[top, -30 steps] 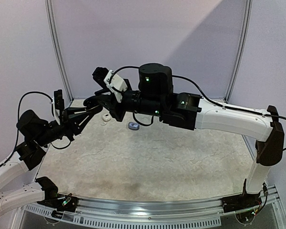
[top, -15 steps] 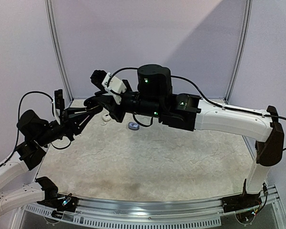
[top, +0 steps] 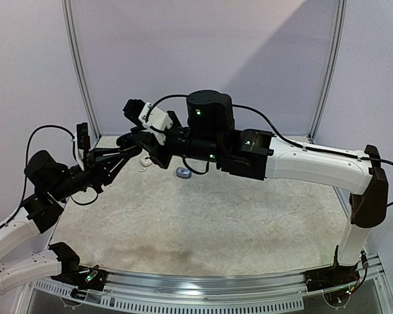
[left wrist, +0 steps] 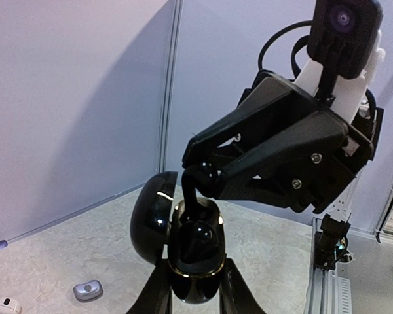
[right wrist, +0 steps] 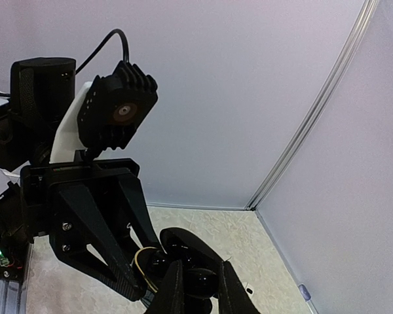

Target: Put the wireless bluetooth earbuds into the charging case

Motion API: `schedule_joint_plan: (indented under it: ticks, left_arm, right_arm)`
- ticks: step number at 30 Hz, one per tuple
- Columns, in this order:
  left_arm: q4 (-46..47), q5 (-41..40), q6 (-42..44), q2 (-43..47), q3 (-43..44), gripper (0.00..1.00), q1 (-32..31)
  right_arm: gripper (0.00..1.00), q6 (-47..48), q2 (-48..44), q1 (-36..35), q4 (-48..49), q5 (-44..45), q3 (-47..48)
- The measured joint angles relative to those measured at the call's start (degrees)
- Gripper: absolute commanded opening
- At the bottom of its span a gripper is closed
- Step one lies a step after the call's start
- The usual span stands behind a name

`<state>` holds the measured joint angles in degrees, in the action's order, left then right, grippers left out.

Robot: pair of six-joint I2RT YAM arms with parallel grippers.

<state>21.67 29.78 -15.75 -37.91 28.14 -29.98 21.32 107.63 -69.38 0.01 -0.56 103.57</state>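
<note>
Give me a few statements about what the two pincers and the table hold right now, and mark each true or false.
1. The left pincer grips a black charging case whose lid stands open. True.
2. The right pincer is open and empty. False: it is shut on a black earbud at the case's mouth.
3. A small grey case lies on the table. True.
4. The black charging case rests on the table. False: it is held up in the air, above the table.
</note>
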Motion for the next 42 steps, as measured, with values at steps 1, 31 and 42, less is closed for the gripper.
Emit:
schedule_joint_plan:
  ticks: [1,31,42]
  left_arm:
    - [-0.11,-0.11,0.0,0.0,0.0,0.0,0.0]
    - [0.31,-0.26,0.02,0.0,0.0,0.0,0.02]
    - [0.39,-0.44,-1.4,0.0,0.0,0.0,0.02]
  right_arm:
    - [0.18,0.0,0.07,0.0,0.0,0.02,0.04]
    - [0.29,-1.49,2.27,-0.37,-2.86,1.31,3.23]
    - [0.35,-3.65,2.78,-0.37,-5.35,1.75,5.11]
